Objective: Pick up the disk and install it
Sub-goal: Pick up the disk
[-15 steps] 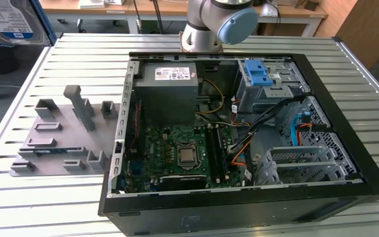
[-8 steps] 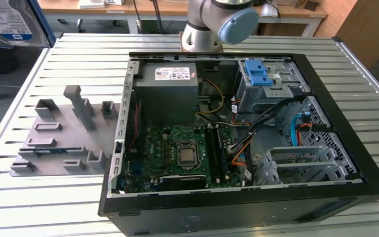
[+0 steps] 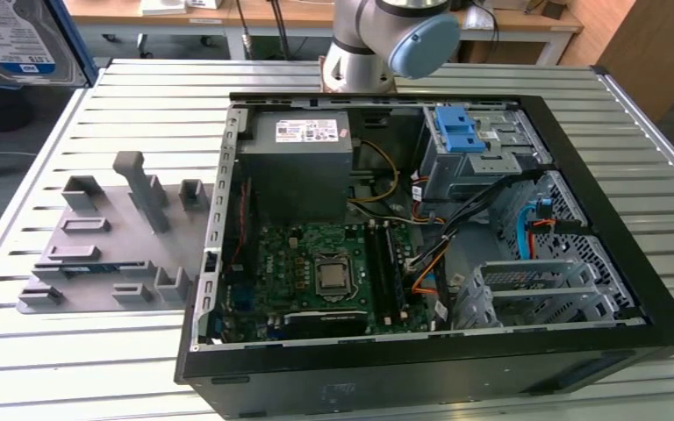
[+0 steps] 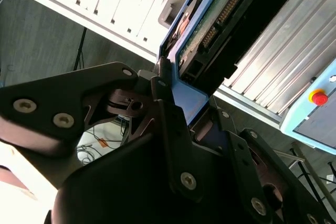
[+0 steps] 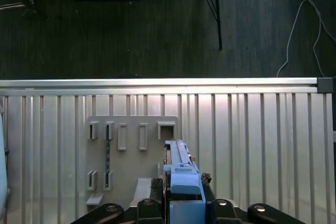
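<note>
Blue plastic framed the disk, which sat clamped in the gripper, its fingers pinching the carrier's near end from both sides. The disk's long axis ran straight out from the gripper, so the drive projected beyond the fingertips rather than lying across them. It was off every surface and held in the air.

In the exterior view the disk hung at about 10 o'clock from the open computer case, well apart from it. From the disk, the case's drive cage lay toward 4 o'clock and the blue bracket toward 3 o'clock.

The exterior view alone showed the white-and-blue label face and the whole case interior. The first wrist view showed the disk edge-on, with the grey fixture plate and the slatted table far beneath it. The second wrist view showed the other face, a green circuit board with its connector row. It also showed how the gripper's dark links closed around the blue frame.
</note>
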You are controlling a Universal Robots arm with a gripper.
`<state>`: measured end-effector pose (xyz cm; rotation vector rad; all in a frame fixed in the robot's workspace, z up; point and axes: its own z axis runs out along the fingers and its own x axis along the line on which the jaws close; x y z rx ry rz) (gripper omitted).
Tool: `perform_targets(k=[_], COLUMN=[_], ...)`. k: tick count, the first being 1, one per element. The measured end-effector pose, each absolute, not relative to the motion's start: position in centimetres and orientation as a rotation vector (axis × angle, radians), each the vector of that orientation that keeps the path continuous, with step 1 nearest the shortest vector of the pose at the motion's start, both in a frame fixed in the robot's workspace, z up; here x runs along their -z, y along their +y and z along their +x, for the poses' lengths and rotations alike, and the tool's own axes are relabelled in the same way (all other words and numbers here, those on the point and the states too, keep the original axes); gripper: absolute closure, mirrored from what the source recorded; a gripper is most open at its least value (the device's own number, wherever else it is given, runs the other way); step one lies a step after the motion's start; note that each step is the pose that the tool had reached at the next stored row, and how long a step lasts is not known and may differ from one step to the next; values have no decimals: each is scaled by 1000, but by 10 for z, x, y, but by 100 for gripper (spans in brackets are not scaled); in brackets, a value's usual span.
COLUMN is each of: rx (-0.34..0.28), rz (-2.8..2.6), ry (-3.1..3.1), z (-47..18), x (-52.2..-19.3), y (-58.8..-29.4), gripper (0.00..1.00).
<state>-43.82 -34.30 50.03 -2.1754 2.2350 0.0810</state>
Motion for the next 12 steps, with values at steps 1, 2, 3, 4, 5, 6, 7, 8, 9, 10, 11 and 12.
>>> perform_targets(k=[1,2,3,4,5,6,7,8,9,10,11,12], rx=[-81,-81,-81,-81,-81,-81,-81,-81,-81,-81,-81,-81], rz=[-2175,-2175,-2175,-2175,-2175,-2175,-2175,-2175,-2175,-2175,-2175,-2175], ry=[2235,2235,2235,2235,2235,2235,2235,2235,2235,2235,2235,2235], z=[-438,-438,-438,-437,-437,-437,-437,-436,-436,-436,-436,-436], x=[-500,-500,-500,-500,-500,-500,-500,-500,-500,-500,-500,-500], y=[-343,-343,-343,-343,-343,-343,-343,-343,-343,-343,-343,-343], gripper=[64,64,64,64,64,64,64,64,64,64,64,64])
